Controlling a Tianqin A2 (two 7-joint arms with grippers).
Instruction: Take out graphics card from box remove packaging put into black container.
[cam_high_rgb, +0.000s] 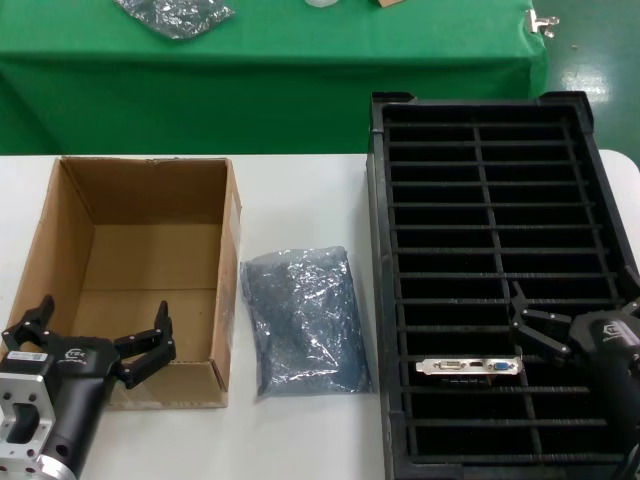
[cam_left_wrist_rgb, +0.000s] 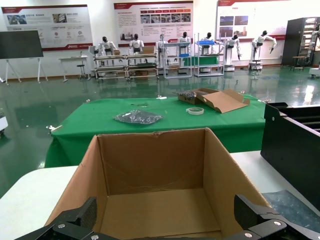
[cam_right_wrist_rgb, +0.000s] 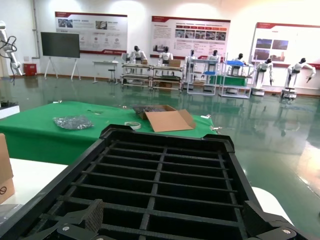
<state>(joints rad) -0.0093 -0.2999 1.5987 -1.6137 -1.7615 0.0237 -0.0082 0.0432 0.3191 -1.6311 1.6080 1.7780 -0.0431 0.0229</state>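
- The graphics card (cam_high_rgb: 470, 366) stood in a slot of the black container (cam_high_rgb: 480, 120), just beside the spread right claw (cam_high_rgb: 540, 325); placement seemed finished.
- The packaging (cam_high_rgb: 305, 320) lay on the desk (cam_high_rgb: 300, 190) between the container and the empty box (cam_high_rgb: 140, 260).
- The left claw (cam_high_rgb: 95, 335) hung spread over the box's near wall.
- Next: probably retract both.

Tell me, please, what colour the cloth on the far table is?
Green; the cloth shows best in the left wrist view.

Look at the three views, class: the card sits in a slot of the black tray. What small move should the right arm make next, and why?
Probably lift the right gripper straight up and back from the black container. The graphics card already stands in a slot, bracket up, apart from the open fingers; the packaging lies empty on the table beside the box. The left gripper waits open at the box's near edge.
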